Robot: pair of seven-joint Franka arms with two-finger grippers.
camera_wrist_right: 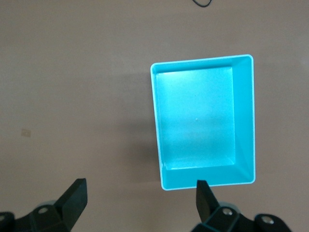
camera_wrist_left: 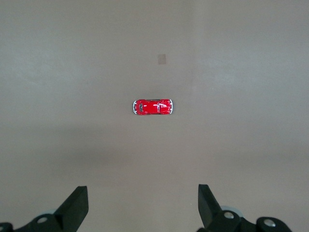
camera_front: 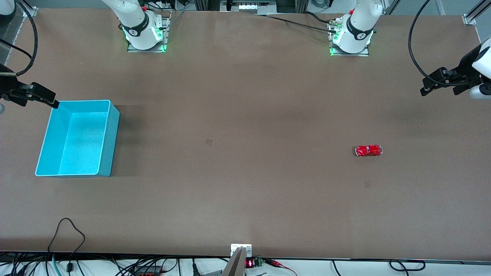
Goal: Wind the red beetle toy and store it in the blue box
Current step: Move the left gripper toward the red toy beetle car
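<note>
The red beetle toy [camera_front: 368, 150] stands on the brown table toward the left arm's end. It also shows in the left wrist view [camera_wrist_left: 152, 107]. The blue box [camera_front: 109, 142] sits empty toward the right arm's end, and the right wrist view shows it too [camera_wrist_right: 244, 121]. My left gripper [camera_front: 425, 90] is open and empty, held high near the table's end, apart from the toy; its fingers [camera_wrist_left: 77, 205] frame bare table. My right gripper [camera_front: 55, 102] is open and empty, high above the box's corner farthest from the front camera, with one finger [camera_wrist_right: 205, 198] over the box's rim.
Two small tape marks [camera_front: 209, 142] [camera_front: 367, 184] lie on the table. A loose black cable [camera_front: 69, 234] loops onto the table edge nearest the camera. A small bracket [camera_front: 241, 250] sits at the middle of that edge. The arm bases [camera_front: 145, 34] [camera_front: 351, 36] stand along the edge farthest from the camera.
</note>
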